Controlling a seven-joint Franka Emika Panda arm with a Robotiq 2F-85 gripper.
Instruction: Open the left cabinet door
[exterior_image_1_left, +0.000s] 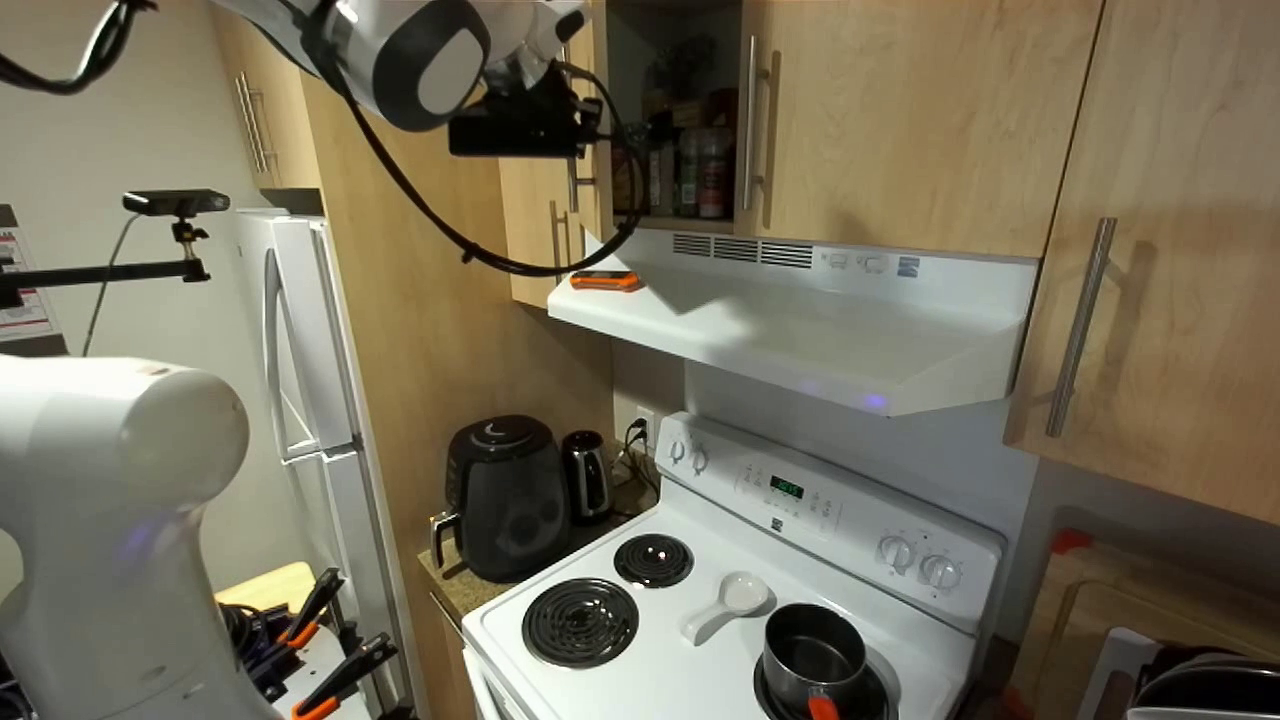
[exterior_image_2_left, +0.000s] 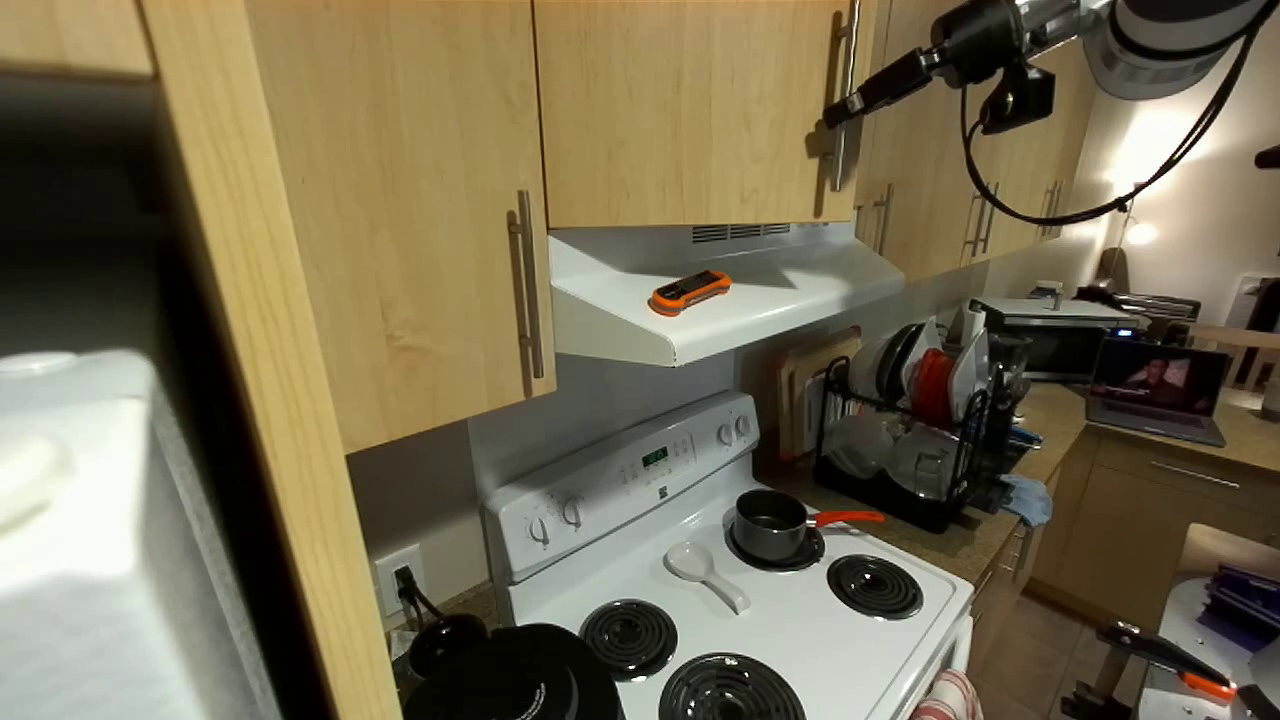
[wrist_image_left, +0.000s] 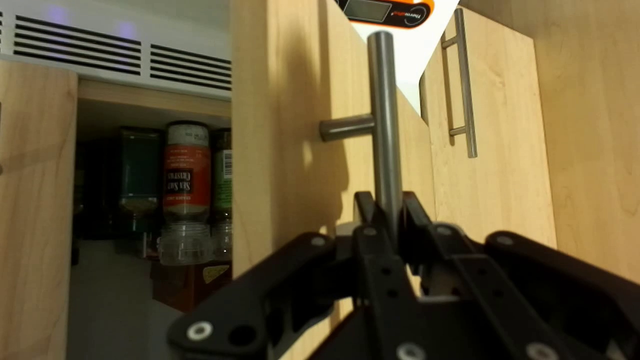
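Left cabinet door (wrist_image_left: 300, 170) stands swung open, its edge running down the wrist view just beside the shadowed inside of the cabinet (wrist_image_left: 155, 94). Two fingers (wrist_image_left: 416, 215) of the gripper (wrist_image_left: 389, 205) are drawn in close on either side of the slim bar handle (wrist_image_left: 384, 115), holding it. Inside, with everything upside down here, I can read Sea Salt Crystals on a red-labelled jar (wrist_image_left: 186, 175) between a dark green jar (wrist_image_left: 141, 170) and a green-labelled jar (wrist_image_left: 222, 175). A reddish-brown box (wrist_image_left: 185, 285) is in there too, and only from this close are the labels legible.

In an exterior view the same door is turned nearly edge-on at the left of the cabinet's opening, and the black wrist camera (exterior_image_1_left: 520, 125) hides the fingers, so from there I cannot tell how they stand. Dim jars (exterior_image_1_left: 712, 175) show inside. Below, a dark saucepan (exterior_image_1_left: 812, 655) sits on a burner (exterior_image_1_left: 878, 692) of the white stove (exterior_image_1_left: 700, 690), and a tall air fryer (exterior_image_1_left: 505, 500) stands just beside a kettle (exterior_image_1_left: 586, 470).

In an exterior view the door presents its front face, the fingers at the bar handle near its right edge. A black dish rack (exterior_image_2_left: 885, 505) holds plates (exterior_image_2_left: 970, 375), a red dish (exterior_image_2_left: 934, 388) and clear containers (exterior_image_2_left: 862, 447), and a laptop (exterior_image_2_left: 1155, 395), visible only from this spot, sits on the counter (exterior_image_2_left: 1058, 408) with a face on its screen. In both exterior views an orange-and-black gadget (exterior_image_2_left: 690, 292) lies on the range hood (exterior_image_2_left: 800, 305).
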